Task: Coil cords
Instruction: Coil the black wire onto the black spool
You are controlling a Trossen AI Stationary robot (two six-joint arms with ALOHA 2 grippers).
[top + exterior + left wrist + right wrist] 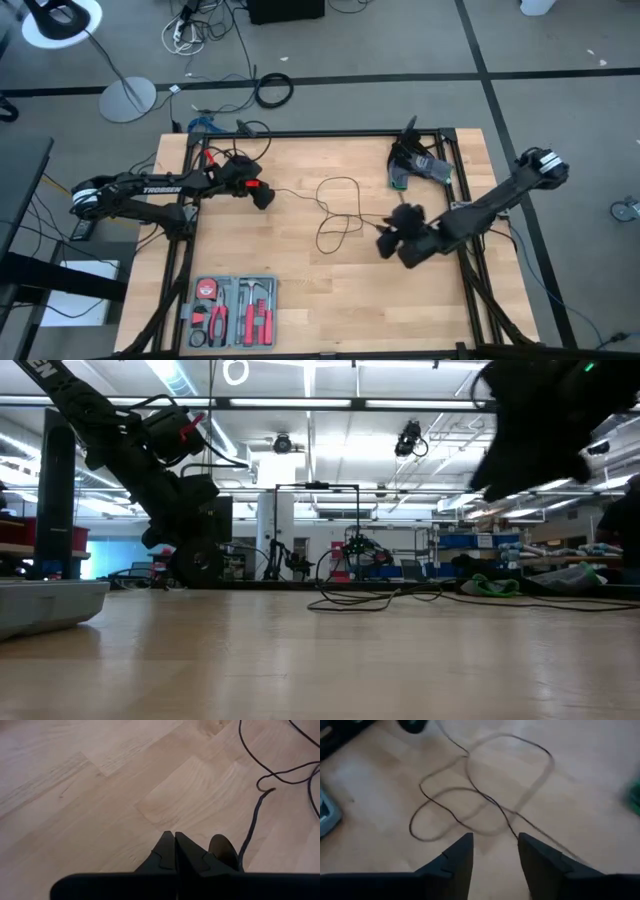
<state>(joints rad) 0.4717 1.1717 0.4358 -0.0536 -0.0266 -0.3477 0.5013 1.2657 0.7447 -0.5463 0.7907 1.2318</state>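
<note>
The thin black cord (338,205) lies in loose loops on the middle of the wooden table; it also shows in the low view (375,597). Its round black puck (223,851) lies at the cord's left end, right beside my left gripper (174,851), which is shut and low over the table (263,195). My right gripper (495,851) is open above the table at the loops' right end (390,240). In the right wrist view a strand of the cord (510,827) runs toward the gap between its fingers. My left gripper's shut fingers (192,857) stand close against the puck's side; I cannot tell whether they touch it. The puck is tilted up on its edge with the cord leading away from it.
A grey tool tray (232,312) with red-handled tools sits at the near left. A green and black object (415,165) lies at the far right. A thick black cable ring (273,90) lies on the floor beyond the table.
</note>
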